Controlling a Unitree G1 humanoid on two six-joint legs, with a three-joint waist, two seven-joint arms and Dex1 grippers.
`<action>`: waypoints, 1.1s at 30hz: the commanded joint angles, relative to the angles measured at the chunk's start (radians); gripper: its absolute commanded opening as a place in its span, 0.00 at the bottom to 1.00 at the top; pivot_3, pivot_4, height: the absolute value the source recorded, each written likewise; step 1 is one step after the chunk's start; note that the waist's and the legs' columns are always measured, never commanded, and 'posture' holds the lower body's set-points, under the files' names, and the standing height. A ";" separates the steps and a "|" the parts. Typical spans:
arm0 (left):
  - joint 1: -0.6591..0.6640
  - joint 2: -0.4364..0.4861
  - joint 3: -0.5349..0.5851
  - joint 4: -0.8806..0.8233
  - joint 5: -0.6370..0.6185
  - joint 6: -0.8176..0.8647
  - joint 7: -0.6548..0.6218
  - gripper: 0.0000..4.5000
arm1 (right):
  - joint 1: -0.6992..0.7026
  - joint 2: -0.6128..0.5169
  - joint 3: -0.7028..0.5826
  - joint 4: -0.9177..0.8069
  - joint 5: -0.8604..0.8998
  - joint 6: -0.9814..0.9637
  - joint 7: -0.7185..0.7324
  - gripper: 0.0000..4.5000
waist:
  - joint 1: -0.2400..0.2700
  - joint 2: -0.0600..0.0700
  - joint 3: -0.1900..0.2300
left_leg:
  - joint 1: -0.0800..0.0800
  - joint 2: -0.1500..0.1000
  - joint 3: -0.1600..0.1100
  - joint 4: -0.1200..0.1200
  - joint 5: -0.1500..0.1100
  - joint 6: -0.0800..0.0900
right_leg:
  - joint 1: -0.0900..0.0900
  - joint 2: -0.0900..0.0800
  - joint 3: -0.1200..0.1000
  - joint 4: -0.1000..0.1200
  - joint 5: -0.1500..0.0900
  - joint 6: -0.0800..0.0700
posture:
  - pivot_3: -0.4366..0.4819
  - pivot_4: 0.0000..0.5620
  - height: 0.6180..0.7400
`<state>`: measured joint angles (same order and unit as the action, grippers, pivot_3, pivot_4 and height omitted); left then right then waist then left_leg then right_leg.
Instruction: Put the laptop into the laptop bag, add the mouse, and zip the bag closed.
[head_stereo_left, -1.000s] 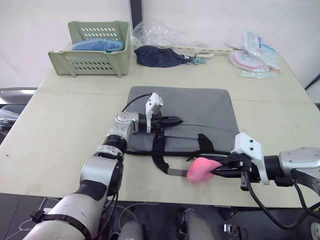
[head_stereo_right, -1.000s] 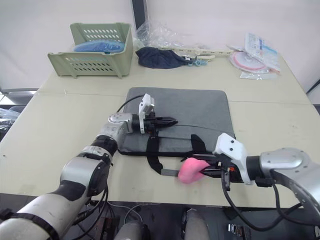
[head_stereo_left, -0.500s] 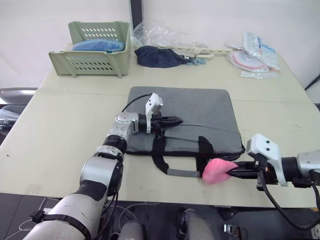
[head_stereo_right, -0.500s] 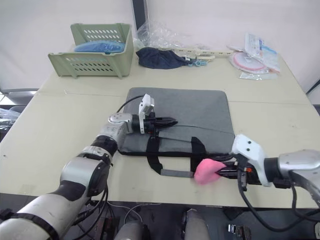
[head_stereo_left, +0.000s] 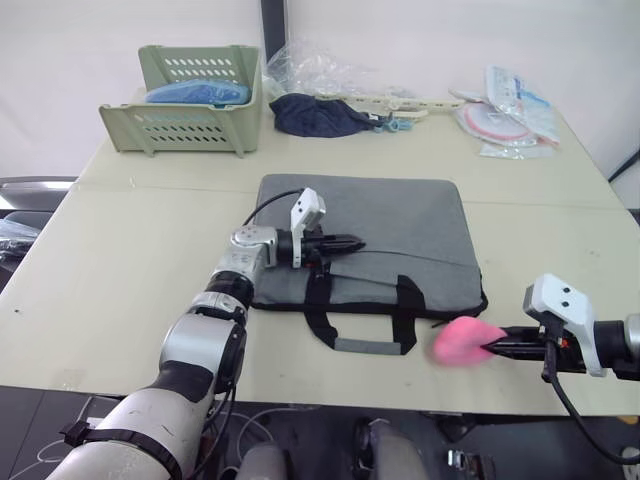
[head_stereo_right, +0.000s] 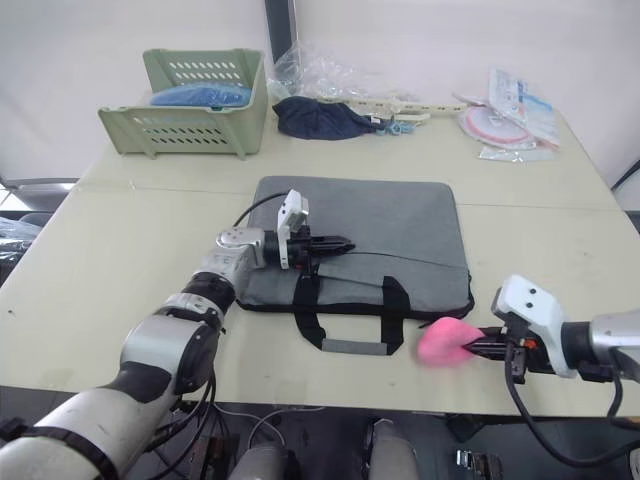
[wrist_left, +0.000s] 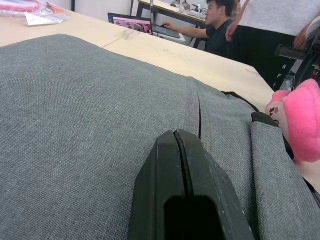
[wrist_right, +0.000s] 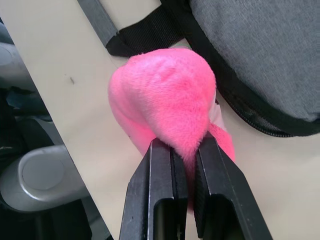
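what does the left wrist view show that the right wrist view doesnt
Left wrist view: the left gripper, fingers pressed together, lying on the bag's flat grey top, and people at a laptop on a far table. Right wrist view: the right gripper pinching the pink fluffy blob beside the bag's black-trimmed edge, with a black handle strap behind. Both show the grey bag and the pink blob.

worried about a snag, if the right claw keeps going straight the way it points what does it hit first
The right claw points toward the robot's left, shut on the pink fluffy blob. Beyond it, the laptop bag's black handle probably comes first, though depth is unclear.
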<state>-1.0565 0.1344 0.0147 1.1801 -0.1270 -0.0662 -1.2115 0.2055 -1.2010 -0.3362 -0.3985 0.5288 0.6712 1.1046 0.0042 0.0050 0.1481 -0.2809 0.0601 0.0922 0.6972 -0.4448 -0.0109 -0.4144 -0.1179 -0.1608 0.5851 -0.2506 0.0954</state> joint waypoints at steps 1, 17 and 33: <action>0.075 0.010 -0.048 0.068 0.068 0.032 -0.003 0.00 | 0.020 -0.023 -0.026 0.058 -0.061 -0.028 0.019 0.01 | 0.000 0.000 0.000 | 0.000 0.000 0.000 0.000 0.000 0.000 | 0.000 0.000 0.000 0.000 0.000 0.000 | 0.48 0.27 1.00; 0.071 0.015 -0.049 0.068 0.067 0.036 -0.003 0.00 | -0.044 -0.046 0.042 0.343 -0.235 -0.242 0.034 0.01 | 0.002 0.000 -0.001 | 0.001 0.000 0.000 0.000 0.000 0.000 | 0.001 0.000 0.000 -0.001 0.000 0.000 | 0.48 0.27 1.00; 0.067 0.012 -0.045 0.069 0.064 0.038 0.007 0.00 | -0.222 0.017 0.147 0.455 -0.345 -0.325 -0.088 0.20 | 0.000 0.002 -0.002 | 0.000 0.000 0.000 0.001 0.000 0.000 | 0.001 0.000 0.000 -0.001 0.001 0.002 | 0.48 0.27 1.00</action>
<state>-1.0556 0.1373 0.0090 1.1803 -0.1256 -0.0659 -1.2114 -0.0173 -1.1810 -0.1722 0.0198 0.2205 0.3453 1.0432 0.0046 0.0068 0.1459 -0.2805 0.0600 0.0926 0.6979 -0.4452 -0.0104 -0.4130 -0.1182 -0.1612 0.5840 -0.2497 0.0970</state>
